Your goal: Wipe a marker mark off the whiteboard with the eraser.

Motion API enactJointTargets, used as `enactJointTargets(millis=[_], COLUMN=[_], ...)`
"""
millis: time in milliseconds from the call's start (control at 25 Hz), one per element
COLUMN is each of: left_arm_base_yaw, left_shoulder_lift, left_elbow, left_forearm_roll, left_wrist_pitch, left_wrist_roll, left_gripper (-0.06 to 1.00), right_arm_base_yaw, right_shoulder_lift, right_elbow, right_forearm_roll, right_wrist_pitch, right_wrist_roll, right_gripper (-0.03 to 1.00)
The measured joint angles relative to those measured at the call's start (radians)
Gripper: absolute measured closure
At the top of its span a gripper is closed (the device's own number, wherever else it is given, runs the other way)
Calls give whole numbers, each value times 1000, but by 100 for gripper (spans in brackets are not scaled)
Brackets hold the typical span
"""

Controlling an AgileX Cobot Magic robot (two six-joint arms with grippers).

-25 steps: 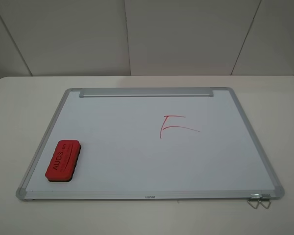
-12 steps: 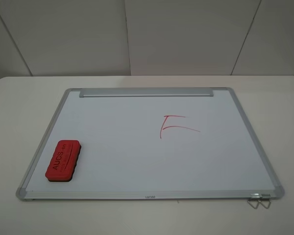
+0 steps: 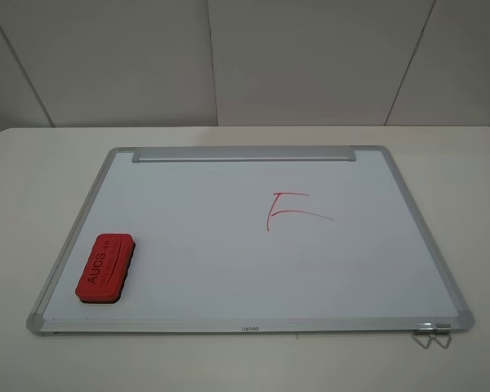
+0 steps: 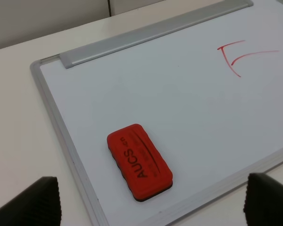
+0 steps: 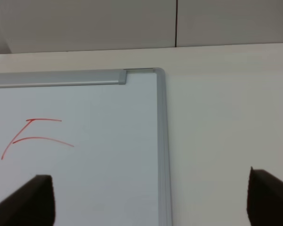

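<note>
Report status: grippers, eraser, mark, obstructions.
Left gripper and right gripper open, empty. Eraser untouched on whiteboard. Mark unwiped. Path between them clear.

Bright, even overhead light; soft shadows, sharp focus, no glare.

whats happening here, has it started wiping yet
Not yet. Nothing is being handled. The red eraser lies untouched on the whiteboard, near its front left corner. The red mark is unwiped, further right. Both claws are open and hold nothing: the left claw looks down on the eraser, the right claw is well away from the mark.
</note>
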Motion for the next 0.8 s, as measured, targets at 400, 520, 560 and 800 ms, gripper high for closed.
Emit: enactJointTargets(millis=[400, 520, 560, 800], left_arm_base_yaw=[107, 193, 211, 265], left_shoulder_lift=[0, 0, 0, 0], left_elbow=[0, 0, 0, 0], left_forearm_roll=[0, -3, -4, -7], left_wrist_pitch=[0, 0, 0, 0], left_wrist_roll=[-5, -11, -14, -16], left_gripper=[17, 17, 17, 17], right_arm_base_yaw=[0, 0, 0, 0], right_shoulder_lift=[0, 0, 0, 0], right_elbow=[0, 0, 0, 0], right_forearm_roll=[0, 0, 0, 0], right_wrist_pitch=[0, 0, 0, 0], right_wrist_roll=[0, 0, 0, 0], right_gripper=[24, 24, 24, 24])
